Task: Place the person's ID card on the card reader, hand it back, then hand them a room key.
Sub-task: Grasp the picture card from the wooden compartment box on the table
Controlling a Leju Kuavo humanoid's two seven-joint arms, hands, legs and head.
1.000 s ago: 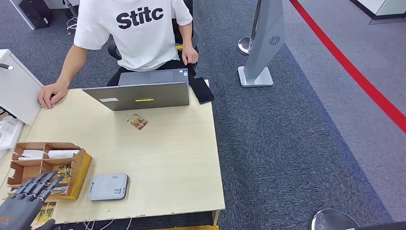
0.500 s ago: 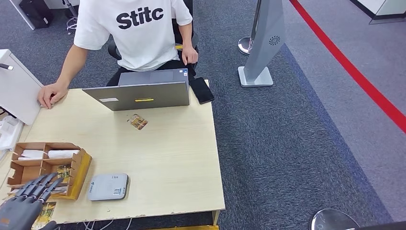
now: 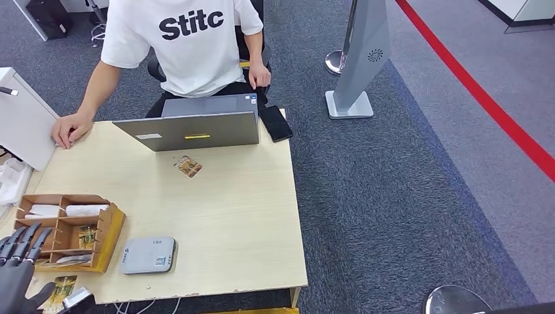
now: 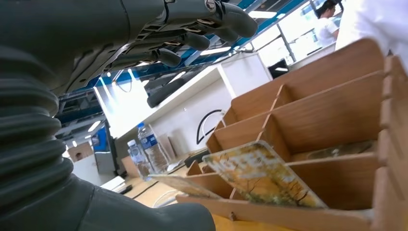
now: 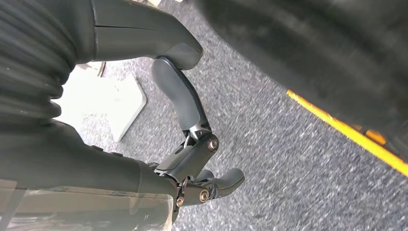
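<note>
Head view: I see my left hand (image 3: 16,275) at 7 o'clock, fingers apart, holding nothing, just beside the wooden organizer (image 3: 108,241). My right hand (image 5: 192,159) hangs empty, fingers spread. The card reader (image 3: 148,255) sits near; the ID card (image 3: 189,166) lies at 12 o'clock beside the laptop (image 3: 190,131).

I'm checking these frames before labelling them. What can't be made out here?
- Left robot hand: cut off by the head view's corner.
- Card print: too small to read, head view.
- Reader label: too small, head view.
- Right robot hand: empty, but a blurred dark shape fills the view's top.
</note>
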